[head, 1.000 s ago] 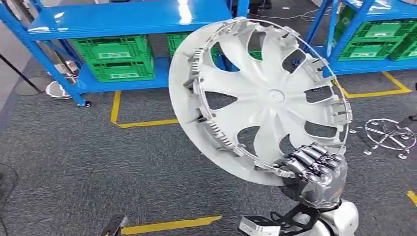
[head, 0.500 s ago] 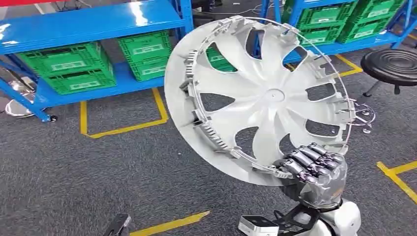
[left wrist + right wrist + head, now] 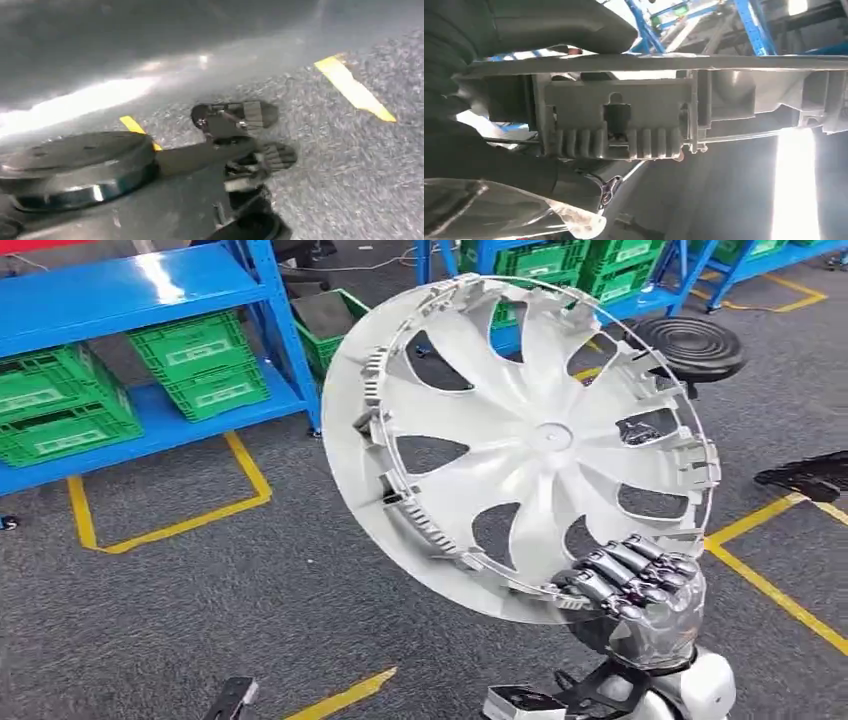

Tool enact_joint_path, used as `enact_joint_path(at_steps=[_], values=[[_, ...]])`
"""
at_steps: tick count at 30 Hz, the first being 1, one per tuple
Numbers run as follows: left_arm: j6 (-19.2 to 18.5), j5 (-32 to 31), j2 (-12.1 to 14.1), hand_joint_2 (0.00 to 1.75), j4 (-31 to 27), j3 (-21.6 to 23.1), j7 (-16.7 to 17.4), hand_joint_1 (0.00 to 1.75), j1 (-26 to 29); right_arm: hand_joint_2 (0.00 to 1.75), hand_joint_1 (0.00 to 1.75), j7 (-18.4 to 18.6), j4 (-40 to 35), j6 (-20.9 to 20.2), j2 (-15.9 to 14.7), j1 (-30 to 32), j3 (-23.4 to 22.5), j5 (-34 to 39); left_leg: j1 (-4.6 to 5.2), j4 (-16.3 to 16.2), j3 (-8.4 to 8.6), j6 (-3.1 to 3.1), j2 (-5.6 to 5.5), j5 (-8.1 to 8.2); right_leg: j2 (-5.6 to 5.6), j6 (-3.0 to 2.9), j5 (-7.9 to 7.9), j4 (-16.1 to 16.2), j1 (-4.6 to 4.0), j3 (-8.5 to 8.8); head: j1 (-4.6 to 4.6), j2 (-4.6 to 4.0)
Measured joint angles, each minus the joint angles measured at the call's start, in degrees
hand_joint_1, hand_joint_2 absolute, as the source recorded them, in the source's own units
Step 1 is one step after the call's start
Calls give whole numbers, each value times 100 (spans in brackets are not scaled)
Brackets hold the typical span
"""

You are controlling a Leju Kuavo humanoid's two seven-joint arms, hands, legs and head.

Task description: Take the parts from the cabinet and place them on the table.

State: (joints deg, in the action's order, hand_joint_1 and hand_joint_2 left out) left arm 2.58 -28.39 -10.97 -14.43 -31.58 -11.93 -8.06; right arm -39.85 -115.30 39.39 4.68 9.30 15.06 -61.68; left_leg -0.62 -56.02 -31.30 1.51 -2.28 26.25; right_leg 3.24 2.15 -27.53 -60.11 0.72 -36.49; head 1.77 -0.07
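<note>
Gripping hubcap (image 3: 520, 440) rim, upright: right hand (image 3: 640, 585) clamped | left hand: state cannot tell | carpet (image 3: 200, 600) below

My right hand (image 3: 484, 100) gripped the rim of the grey wheel cover (image 3: 734, 100), my thick thumb (image 3: 549, 25) lying along one side of the rim and my darker fingers (image 3: 499, 165) curled against the other. Just beside my grip, a ribbed clip block (image 3: 616, 122) stood out from the cover's inner side, with a thin wire ring (image 3: 744, 137) running past its ribs. Beyond the rim, blue shelf posts (image 3: 749, 22) crossed the bright background.
</note>
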Motion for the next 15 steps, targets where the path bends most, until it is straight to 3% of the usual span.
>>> enact_joint_path(at_steps=[1, 2, 3, 4, 5, 6, 7, 8, 9, 10, 13, 14, 15], values=[[0, 0, 0, 0, 0, 2, -2, 0, 3, 175, 175, 0, -4, 0, 0, -20, -7, 4, 8, -2, -8, 2, 92, -1, -182, 26, -217, -363, 4, -175, 13, 0], [-2, 0, 0, 0, 0, 4, -2, 0, 19, 175, 175, -2, -9, 0, 0, -19, -15, -2, 17, -8, -12, 3, 203, 0, -266, 52, -453, -862, 8, -401, 13, 0], [-2, 0, 0, 0, 0, 4, -2, 0, 36, 175, 175, -2, -11, 0, 0, -8, -22, -4, 20, -10, -20, 3, 305, 0, -280, 77, -623, -1292, 15, -598, 13, 0], [-2, 0, 0, 0, 0, 4, -2, 0, 41, 175, 175, -2, -11, 0, 0, 1, -31, -2, 20, -18, -32, 0, 400, 2, -287, 97, -656, -1512, 24, -689, 15, 0], [-2, 0, 0, 0, 0, 4, -2, 0, 39, 175, 175, -2, -11, 0, 0, 11, -37, -4, 20, -25, -35, -4, 486, 5, -302, 112, -560, -1430, 35, -625, 15, 0], [-2, 0, -4, 0, 0, 7, -2, 0, 35, 175, 175, -2, -11, 0, 0, 18, -42, -4, 20, -33, -35, -13, 561, 11, -331, 117, -378, -1113, 42, -425, 13, 0], [-2, 0, -7, 0, 0, 7, -2, 0, 31, 175, 175, 2, -11, 0, 0, 18, -44, -7, 19, -47, -33, -32, 639, 23, -393, 115, -148, -575, 46, -103, 13, 0], [-2, 2, -9, 0, 0, 9, -2, 0, 26, 175, 175, 4, -17, 0, 0, 18, -48, -11, 18, -77, -29, -64, 699, 44, -571, 113, 37, 4, 45, 250, 15, 0], [-2, 2, -4, 0, 0, 9, -2, 0, 26, 175, 175, 2, -24, 0, 0, 3, -50, -20, 57, -95, -32, -102, 738, 67, -780, 68, -78, 219, -11, 364, 20, 0], [-2, 2, -2, 0, 0, 9, -2, 0, 21, 175, 175, 0, -33, 0, 2, 11, -52, -28, 78, -136, -37, -136, 794, 86, -689, -5, -1, 247, 7, 398, -5, 0], [-2, 9, -4, 0, 0, 11, 2, 0, 12, 175, 175, 0, -44, 0, 2, 39, -66, -44, 67, -131, -18, -196, 926, 63, -518, -95, 17, 202, -13, 331, 4, 0], [-2, 9, -9, 0, 0, 11, 2, 0, 4, 175, 175, 0, -46, 0, 2, 48, -70, -46, 49, -145, -35, -246, 878, 105, -469, -152, 53, 230, 17, 335, 2, 0], [-2, 9, -9, 0, 0, 11, 2, 0, -3, 175, 175, 0, -55, 0, 2, 63, -76, -48, 25, -269, -66, -280, 589, 254, -425, -178, 69, 231, 26, 320, -11, 0]])
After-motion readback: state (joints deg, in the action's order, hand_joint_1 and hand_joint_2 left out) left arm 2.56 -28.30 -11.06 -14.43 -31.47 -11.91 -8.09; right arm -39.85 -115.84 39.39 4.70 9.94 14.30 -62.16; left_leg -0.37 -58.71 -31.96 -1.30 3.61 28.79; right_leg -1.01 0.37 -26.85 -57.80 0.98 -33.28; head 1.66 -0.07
